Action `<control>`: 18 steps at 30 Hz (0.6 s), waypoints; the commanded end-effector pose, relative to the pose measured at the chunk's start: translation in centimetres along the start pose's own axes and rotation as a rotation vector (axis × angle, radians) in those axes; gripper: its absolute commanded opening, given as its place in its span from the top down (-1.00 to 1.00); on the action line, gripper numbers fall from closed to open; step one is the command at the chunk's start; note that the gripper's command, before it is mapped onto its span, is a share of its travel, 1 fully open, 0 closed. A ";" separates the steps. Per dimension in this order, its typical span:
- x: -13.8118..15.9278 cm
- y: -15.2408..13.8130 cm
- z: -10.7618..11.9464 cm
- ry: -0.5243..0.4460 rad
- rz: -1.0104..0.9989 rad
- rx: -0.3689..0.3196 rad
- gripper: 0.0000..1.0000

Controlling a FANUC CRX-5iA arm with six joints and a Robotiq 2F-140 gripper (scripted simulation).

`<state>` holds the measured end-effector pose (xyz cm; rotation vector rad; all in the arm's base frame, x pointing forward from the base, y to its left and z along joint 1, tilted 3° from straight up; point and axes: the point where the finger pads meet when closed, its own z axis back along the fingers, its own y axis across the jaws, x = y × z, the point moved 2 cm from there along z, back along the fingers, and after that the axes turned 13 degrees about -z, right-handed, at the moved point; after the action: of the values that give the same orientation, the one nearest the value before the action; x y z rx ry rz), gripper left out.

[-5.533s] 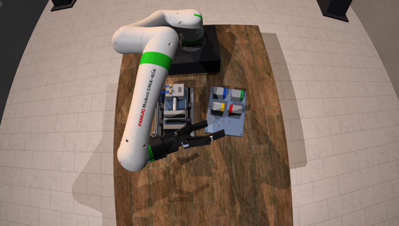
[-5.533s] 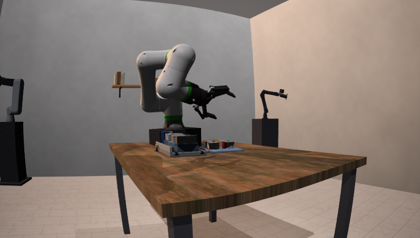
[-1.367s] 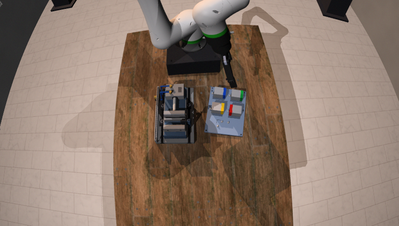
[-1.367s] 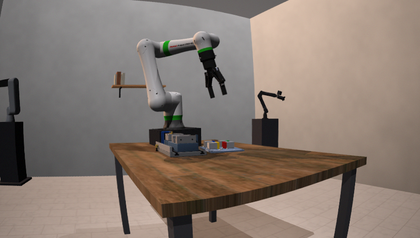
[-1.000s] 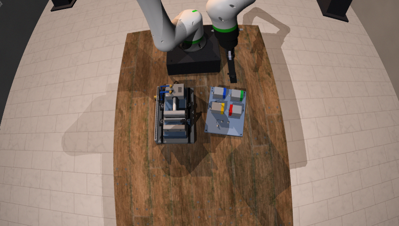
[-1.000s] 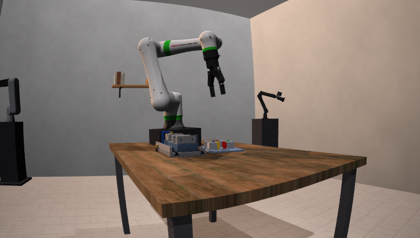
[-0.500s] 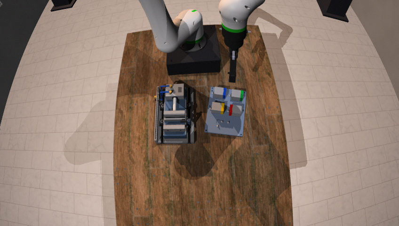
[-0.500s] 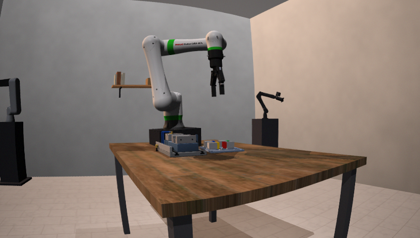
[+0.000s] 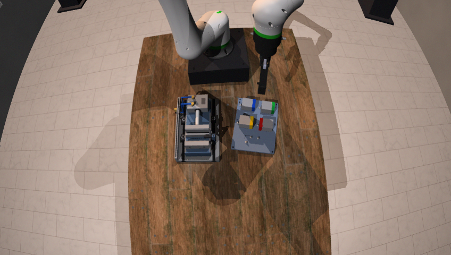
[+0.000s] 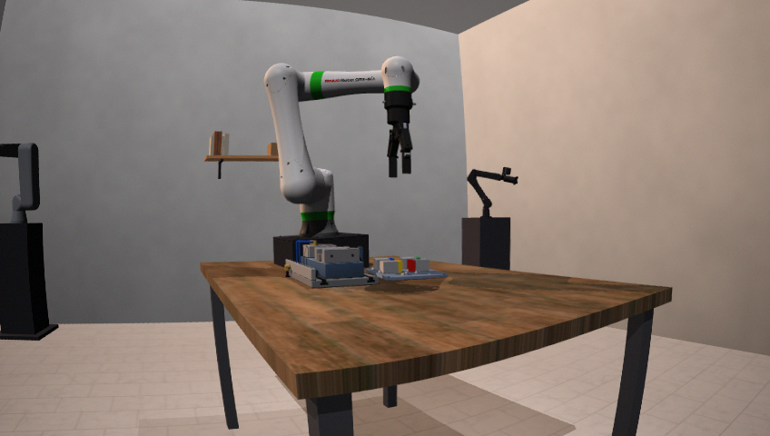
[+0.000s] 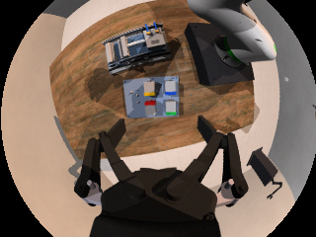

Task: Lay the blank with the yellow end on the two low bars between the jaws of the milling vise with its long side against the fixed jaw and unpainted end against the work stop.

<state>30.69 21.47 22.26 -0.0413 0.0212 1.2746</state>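
The blank with the yellow end (image 9: 246, 121) lies on the grey-blue plate (image 9: 255, 126), in its middle row on the left; it also shows in the wrist view (image 11: 149, 87). The milling vise (image 9: 197, 129) stands left of the plate, with nothing between its jaws. Its fixed jaw (image 9: 197, 145) is the near block; the hosed block (image 9: 197, 102) is at the far end. My gripper (image 10: 399, 164) hangs open and empty high above the table, over the plate's far edge, fingers pointing down. In the wrist view the fingers frame the plate far below.
On the plate lie three other blanks: blue-ended (image 9: 248, 104), green-ended (image 9: 268, 107) and red-ended (image 9: 266, 124). Small pins (image 9: 251, 137) stand on the plate's near half. The robot base (image 9: 218, 57) sits behind the vise and plate.
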 end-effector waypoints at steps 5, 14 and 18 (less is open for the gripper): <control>0.0 -0.3 0.0 0.000 -0.001 -0.001 -1.00; 0.0 -0.4 0.0 0.000 -0.001 -0.001 -1.00; 0.0 -0.5 -0.1 0.001 -0.001 -0.001 -1.00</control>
<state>31.11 21.35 22.15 -0.0427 0.0223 1.2735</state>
